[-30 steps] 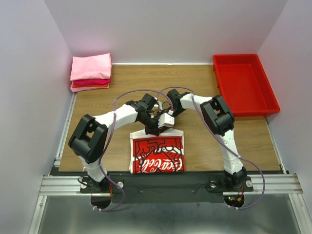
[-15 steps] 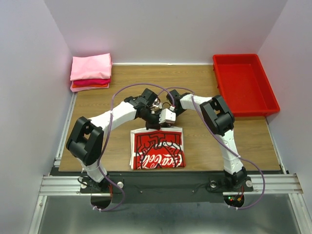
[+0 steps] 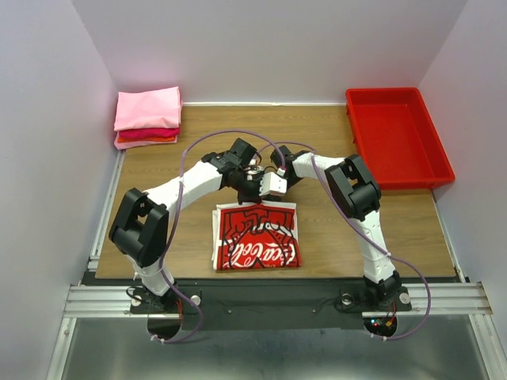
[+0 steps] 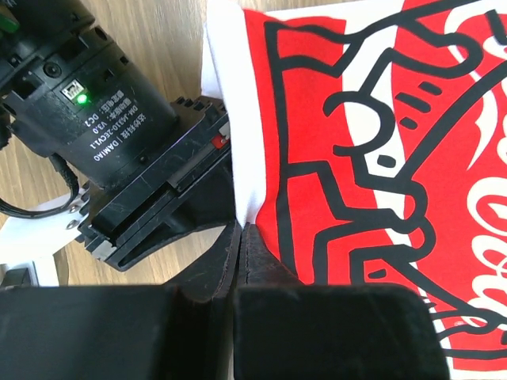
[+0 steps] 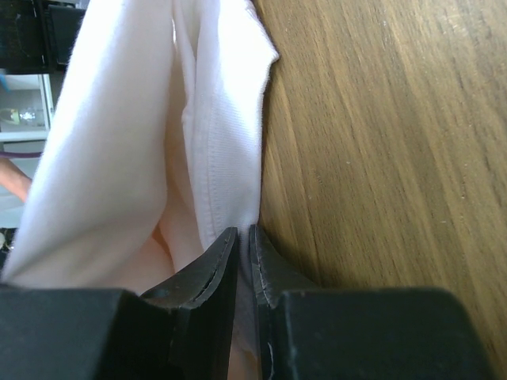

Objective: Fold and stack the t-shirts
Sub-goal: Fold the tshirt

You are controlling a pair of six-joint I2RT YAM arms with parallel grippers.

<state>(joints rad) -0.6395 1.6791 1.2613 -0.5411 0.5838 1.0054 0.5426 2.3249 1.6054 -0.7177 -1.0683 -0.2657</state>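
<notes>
The white t-shirt [image 3: 257,237] with the red printed graphic lies folded on the table near the front edge. Both grippers meet at its far edge. My left gripper [image 3: 250,192] is shut, with the shirt's white edge pinched at its tips [image 4: 240,229]; the red graphic [image 4: 380,158] spreads out to the right of it. My right gripper [image 3: 270,190] is shut on a fold of white cloth [image 5: 127,158], held at the tips [image 5: 244,234]. A folded stack of pink and red t-shirts [image 3: 148,117] sits at the far left corner.
A red plastic tray [image 3: 398,136] stands at the far right. The wooden table [image 5: 380,142] shows bare beside the right gripper. The right gripper's black body [image 4: 119,150] sits close against my left fingers. Grey walls close in three sides.
The left gripper has moved a little toward the far side, still close to the right one. The white t-shirt has slid with it, away from the front edge.
</notes>
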